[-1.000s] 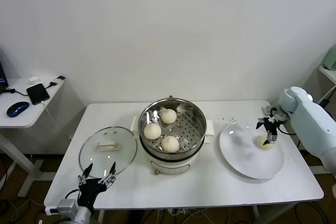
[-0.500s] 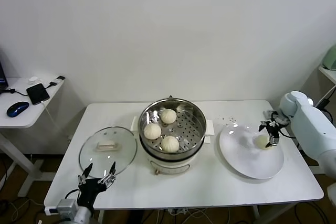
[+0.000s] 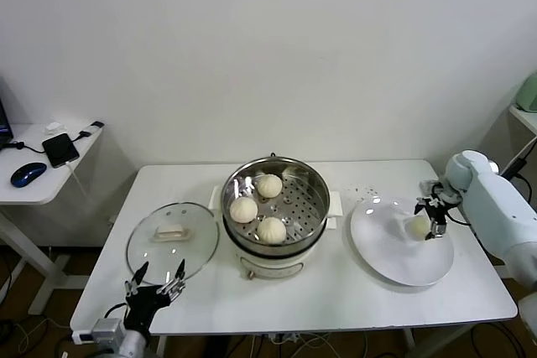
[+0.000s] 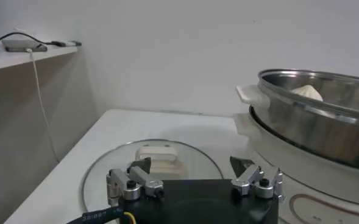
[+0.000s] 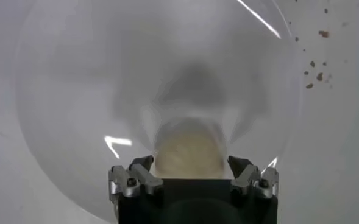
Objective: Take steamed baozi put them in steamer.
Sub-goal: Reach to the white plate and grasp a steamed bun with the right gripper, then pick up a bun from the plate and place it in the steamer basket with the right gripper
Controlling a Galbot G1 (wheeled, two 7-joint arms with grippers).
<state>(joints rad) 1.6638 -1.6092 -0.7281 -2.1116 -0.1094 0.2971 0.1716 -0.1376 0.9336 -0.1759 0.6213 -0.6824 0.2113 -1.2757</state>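
Since a second ago the right gripper [image 3: 430, 218] has drawn back slightly toward the robot's right above the plate [image 3: 394, 257], and the fourth baozi [image 3: 418, 225] now sits between its fingers rather than below them. The jaws stand wide, one finger on each side of the bun; whether the pads press it or the bun has left the plate cannot be told. In the right wrist view the bun [image 5: 188, 155] fills the gap between the fingertips [image 5: 141, 164], with bare plate [image 5: 75, 91] spreading ahead of it.

Three more baozi [image 3: 243, 209] lie on the perforated tray inside the steamer [image 3: 275, 245], grouped toward its left and near side, so the tray's right half is free. Bare table [image 3: 336, 291] lies between the steamer's base and the plate's left rim. The plate's right rim is near the table's right edge.

At the table's near-left edge, just in front of the glass lid [image 3: 172, 241], the left gripper [image 3: 155, 284] is parked with its jaws wide and nothing between them.
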